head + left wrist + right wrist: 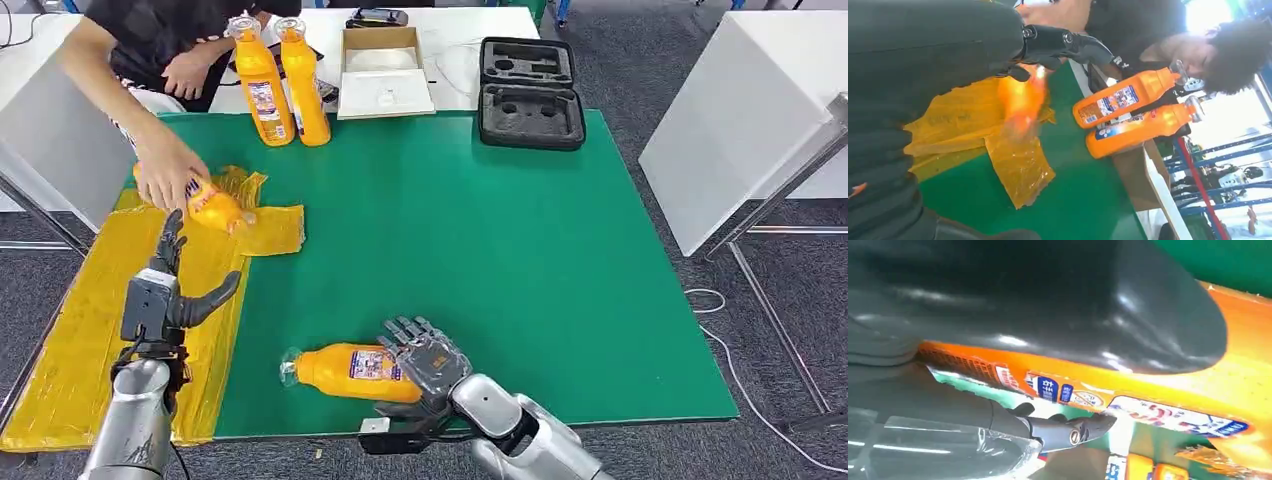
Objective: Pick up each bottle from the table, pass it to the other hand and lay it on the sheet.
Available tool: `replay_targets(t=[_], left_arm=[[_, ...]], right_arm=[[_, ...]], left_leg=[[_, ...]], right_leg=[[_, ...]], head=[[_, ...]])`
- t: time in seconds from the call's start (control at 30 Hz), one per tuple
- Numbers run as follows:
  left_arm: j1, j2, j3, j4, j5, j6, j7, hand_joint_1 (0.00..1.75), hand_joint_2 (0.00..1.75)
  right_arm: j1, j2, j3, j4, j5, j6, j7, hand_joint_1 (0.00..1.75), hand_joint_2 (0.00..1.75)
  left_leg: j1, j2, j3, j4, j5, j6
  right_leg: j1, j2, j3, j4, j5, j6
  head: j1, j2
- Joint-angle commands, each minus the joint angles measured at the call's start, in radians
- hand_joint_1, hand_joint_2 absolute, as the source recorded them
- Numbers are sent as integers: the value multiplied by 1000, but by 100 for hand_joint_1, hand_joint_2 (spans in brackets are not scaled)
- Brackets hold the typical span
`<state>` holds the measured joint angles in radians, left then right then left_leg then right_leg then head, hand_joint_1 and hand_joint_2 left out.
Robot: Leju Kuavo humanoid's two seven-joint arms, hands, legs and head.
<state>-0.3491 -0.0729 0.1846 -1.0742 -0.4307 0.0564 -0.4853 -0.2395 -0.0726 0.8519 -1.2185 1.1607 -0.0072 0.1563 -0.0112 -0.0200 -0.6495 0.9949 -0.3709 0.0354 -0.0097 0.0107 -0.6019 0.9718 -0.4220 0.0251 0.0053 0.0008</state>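
An orange bottle lies on its side on the green mat near the front edge, cap to the left. My right hand is open at its base end; the right wrist view has the bottle between thumb and fingers. My left hand hovers open over the yellow sheet, fingers spread and holding nothing. Another bottle lies on the sheet's far end under a person's hand; it looks blurred in the left wrist view. Two bottles stand upright at the mat's far edge.
An open cardboard box and a black foam case sit at the back. The person leans in from the far left. White tables flank the workspace on the right. The mat's middle and right lie bare.
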Motion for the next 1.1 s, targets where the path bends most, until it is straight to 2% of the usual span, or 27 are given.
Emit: replay_targets(t=[0.03,0.27,0.3,0.57,0.7,0.73,0.83,0.97,1.1], left_arm=[[10,-7,-28,1,22,6,19,0,175],[11,-8,-29,2,22,6,19,0,175],[11,-8,-29,2,22,6,19,0,175],[9,-14,-41,11,28,2,27,0,175],[10,-14,-42,9,34,2,29,0,175],[10,-14,-42,8,35,2,29,0,175],[12,-13,-43,-1,37,-1,31,0,175],[14,-12,-40,-4,41,-7,34,0,175],[25,-10,-35,-12,45,-9,34,0,175]], right_arm=[[64,95,-110,151,109,-2,63,157,175],[63,90,-115,151,107,-3,62,157,175],[63,90,-115,151,107,-3,62,175,175],[86,82,-152,125,119,5,62,175,175],[95,81,-170,101,123,5,63,175,175],[94,80,-175,98,124,5,63,175,175],[99,78,-196,77,125,3,61,175,175],[106,82,-231,46,129,-19,53,175,175],[109,90,-269,-1,127,-59,55,175,175]], left_leg=[[1,0,6,-1,-2,-4],[2,-1,9,-1,-2,-5],[2,-1,9,-1,-2,-5],[2,-2,12,-2,-5,-8],[3,-4,15,-1,-5,-7],[2,-3,13,-2,-3,-5],[2,-3,14,-1,-4,-5],[2,-4,13,0,-4,-5],[2,-3,12,0,-5,-6]], right_leg=[[1,-2,7,-2,-2,-1],[2,-2,10,-2,-3,-2],[2,-2,9,-2,-3,-3],[2,-2,2,-2,-5,-6],[4,-6,7,-3,-8,-6],[3,-2,6,-2,-5,-4],[3,-3,16,-3,-6,-4],[3,-3,14,-1,-6,-4],[3,-3,6,-1,-7,-5]], head=[[0,0],[0,0],[0,0],[0,0],[0,0],[0,0],[0,0],[0,0],[0,0]])
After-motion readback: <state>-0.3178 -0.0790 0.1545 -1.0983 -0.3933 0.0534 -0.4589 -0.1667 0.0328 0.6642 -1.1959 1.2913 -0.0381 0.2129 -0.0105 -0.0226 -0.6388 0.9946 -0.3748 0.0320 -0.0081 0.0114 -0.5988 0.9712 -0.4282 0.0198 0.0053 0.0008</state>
